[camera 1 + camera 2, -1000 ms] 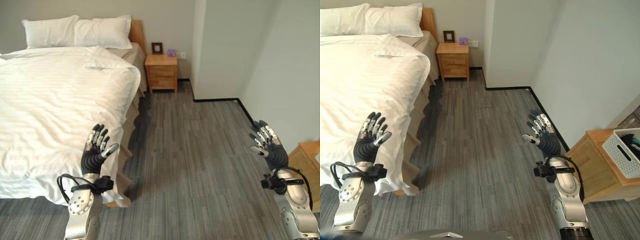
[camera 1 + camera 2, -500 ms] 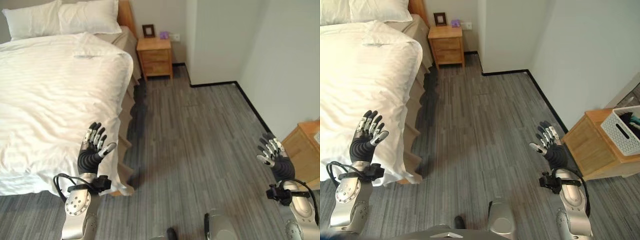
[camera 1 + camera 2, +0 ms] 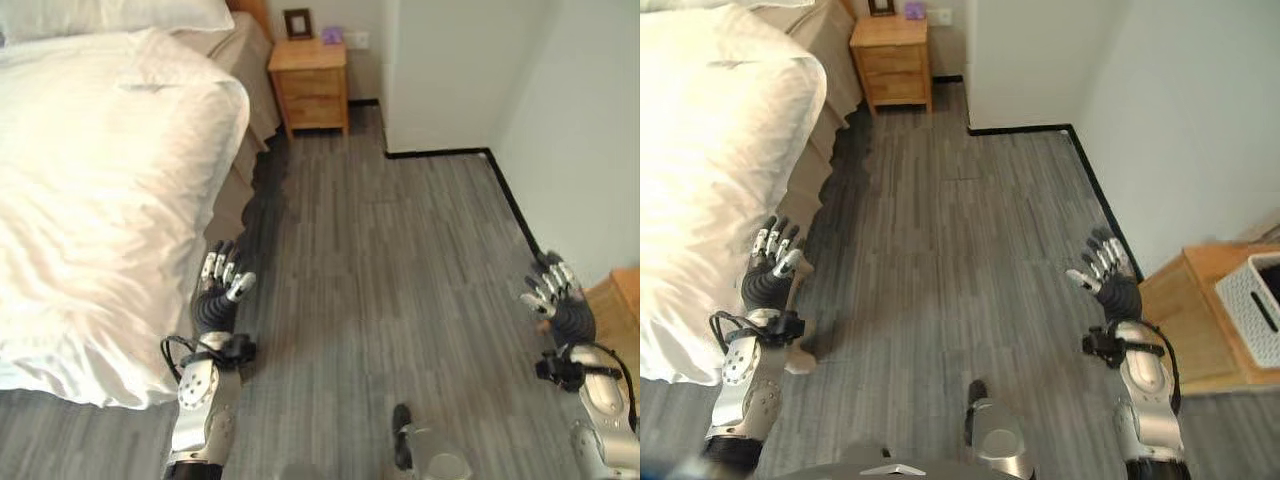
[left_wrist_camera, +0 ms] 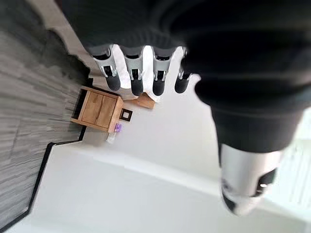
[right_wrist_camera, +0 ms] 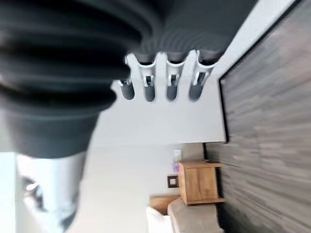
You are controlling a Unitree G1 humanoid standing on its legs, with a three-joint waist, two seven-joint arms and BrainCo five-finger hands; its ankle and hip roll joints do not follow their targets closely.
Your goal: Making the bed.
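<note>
The bed fills the left, covered by a white duvet (image 3: 90,190) whose edge hangs over the near right side, with beige sheet (image 3: 252,70) showing along that side. Pillows (image 3: 120,12) lie at the headboard end. My left hand (image 3: 218,295) is raised over the grey floor just off the duvet's hanging edge, fingers straight and holding nothing. My right hand (image 3: 558,300) is up at the far right, well away from the bed, also open and empty. In the wrist views the left hand's fingers (image 4: 137,73) and the right hand's fingers (image 5: 160,80) stand straight.
A wooden nightstand (image 3: 310,82) with a small frame (image 3: 297,22) stands beside the headboard. A white wall corner (image 3: 440,70) juts out behind the floor. At the right are a low wooden cabinet (image 3: 1200,310) and a white basket (image 3: 1255,305) on it.
The camera has tilted down and moved toward the bed. My left hand now hangs over the floor beside the duvet's edge rather than in front of the duvet. Both hands stay open.
</note>
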